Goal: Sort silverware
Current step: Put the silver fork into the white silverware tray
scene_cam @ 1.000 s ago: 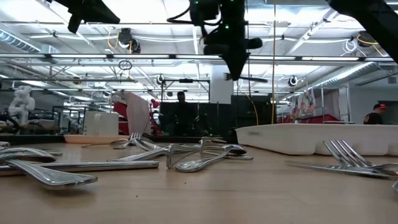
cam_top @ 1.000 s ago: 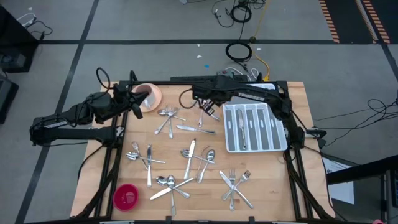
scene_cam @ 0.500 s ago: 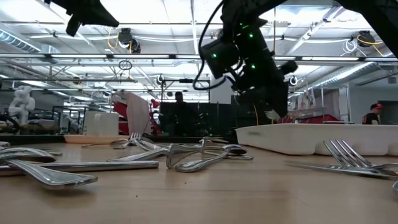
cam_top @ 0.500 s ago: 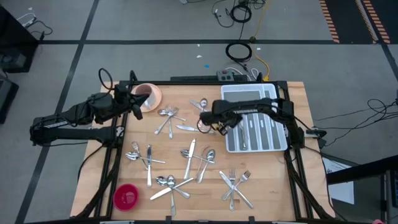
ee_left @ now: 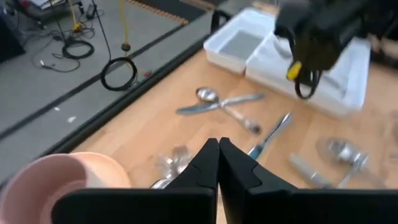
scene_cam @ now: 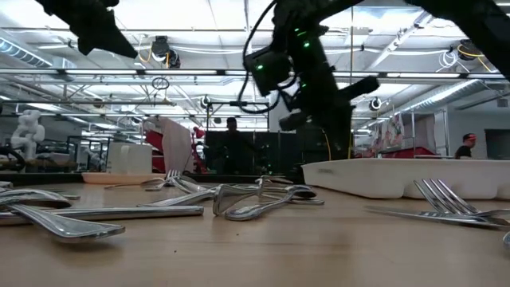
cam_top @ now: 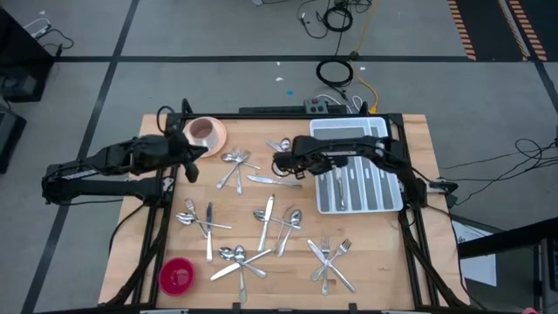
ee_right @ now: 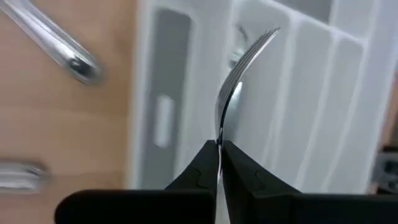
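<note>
A: Surface? Wooden table [cam_top: 366, 249].
B: On it: silverware [cam_top: 261, 222] scattered centre and lower middle, white tray [cam_top: 324, 207] right, pink cup on saucer [cam_top: 206, 133] upper left, red dish [cam_top: 177, 276] lower left.

Light: bright, even, from ceiling strips behind my table | Shadows: faint | Glare: on nearest spoon [scene_cam: 60, 225] | Blur: both my wrist views smeared, tray [ee_right: 323, 93] soft
</note>
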